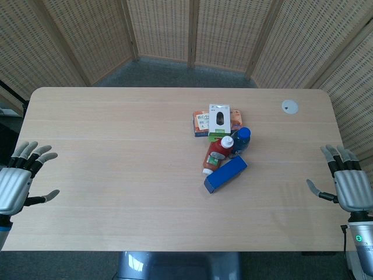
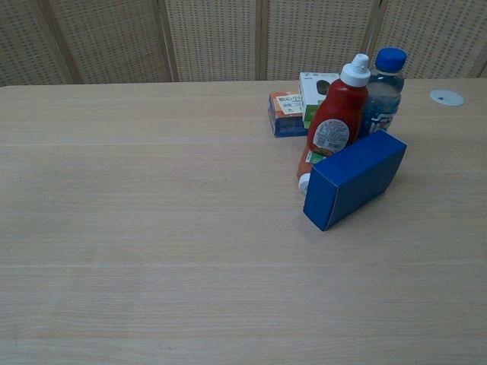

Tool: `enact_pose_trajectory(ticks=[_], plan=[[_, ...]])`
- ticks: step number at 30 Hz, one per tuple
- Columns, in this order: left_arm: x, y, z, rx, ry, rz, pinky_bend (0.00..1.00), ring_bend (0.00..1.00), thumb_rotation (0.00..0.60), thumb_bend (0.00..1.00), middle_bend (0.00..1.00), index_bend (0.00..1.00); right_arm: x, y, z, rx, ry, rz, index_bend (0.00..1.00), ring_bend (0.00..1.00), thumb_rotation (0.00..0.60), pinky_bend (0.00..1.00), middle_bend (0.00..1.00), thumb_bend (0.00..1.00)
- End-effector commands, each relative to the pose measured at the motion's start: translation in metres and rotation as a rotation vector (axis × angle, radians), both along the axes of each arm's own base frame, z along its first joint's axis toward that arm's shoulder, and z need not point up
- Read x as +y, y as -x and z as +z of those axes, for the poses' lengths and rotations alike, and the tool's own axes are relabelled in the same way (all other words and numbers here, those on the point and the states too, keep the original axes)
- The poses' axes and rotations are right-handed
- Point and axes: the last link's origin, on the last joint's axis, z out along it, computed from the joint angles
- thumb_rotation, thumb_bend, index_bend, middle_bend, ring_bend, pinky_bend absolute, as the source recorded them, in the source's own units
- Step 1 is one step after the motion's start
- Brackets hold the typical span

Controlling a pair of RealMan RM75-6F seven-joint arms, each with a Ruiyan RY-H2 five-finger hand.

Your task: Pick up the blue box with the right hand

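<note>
Worktop (image 1: pixel 116 175) w/ cluster near centre. Blue box (image 1: pixel 225 174) lies at cluster's front, touching red sauce bottle (image 1: pixel 218 150); water bottle (image 1: pixel 240 140) just behind. Left hand (image 1: pixel 20 181) & right hand (image 1: pixel 347 181) at worktop's edges, fingers released, grasping nothing.

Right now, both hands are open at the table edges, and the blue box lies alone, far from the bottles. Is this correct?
Not quite. The blue box does not lie alone: it sits right against the red ketchup bottle, with the blue-capped water bottle just behind, as the chest view shows. The rest holds: the left hand and right hand are open at the table edges.
</note>
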Motion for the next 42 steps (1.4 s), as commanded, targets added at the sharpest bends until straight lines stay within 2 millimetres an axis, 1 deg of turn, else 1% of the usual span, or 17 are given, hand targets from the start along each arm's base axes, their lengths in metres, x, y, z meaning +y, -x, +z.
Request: enact_pose_trajectory(ticks=[1,5,13,17,24,32,35,42], plan=[[0.000,0.000,-0.001,-0.010,0.010,0.003,0.00,0.00,0.600,0.00,0.18,0.23,0.000,0.000,-0.001,-0.007,-0.003,-0.001,0.00,0.00,0.197,0.00,0.00,0.33],[-0.001,-0.003,0.002,-0.020,0.012,-0.008,0.00,0.00,0.600,0.00,0.18,0.23,0.001,-0.002,-0.003,-0.015,-0.017,0.013,0.00,0.00,0.200,0.00,0.00,0.33],[-0.001,-0.008,0.004,-0.044,0.029,-0.024,0.00,0.00,0.600,0.00,0.17,0.23,0.005,-0.012,-0.002,-0.007,-0.062,0.065,0.00,0.00,0.200,0.00,0.00,0.33],[0.003,-0.009,0.003,-0.047,0.051,-0.028,0.00,0.00,0.600,0.00,0.17,0.22,0.003,-0.022,-0.010,-0.010,-0.115,0.091,0.00,0.00,0.198,0.00,0.00,0.33],[0.014,-0.006,0.004,-0.044,0.076,-0.028,0.00,0.00,0.600,0.00,0.16,0.22,-0.006,-0.056,-0.044,0.009,-0.288,0.192,0.00,0.00,0.202,0.00,0.00,0.34],[0.022,0.000,0.003,-0.045,0.091,-0.027,0.00,0.00,0.600,0.00,0.16,0.22,-0.018,-0.093,-0.087,0.047,-0.431,0.282,0.00,0.00,0.208,0.00,0.00,0.34],[0.024,0.002,0.003,-0.048,0.094,-0.029,0.00,0.00,0.600,0.00,0.16,0.22,-0.023,-0.106,-0.101,0.061,-0.467,0.313,0.00,0.00,0.213,0.00,0.00,0.34],[0.025,0.006,0.005,-0.044,0.097,-0.026,0.00,0.00,0.600,0.00,0.13,0.22,-0.037,-0.128,-0.123,0.107,-0.528,0.363,0.00,0.00,0.220,0.00,0.00,0.34]])
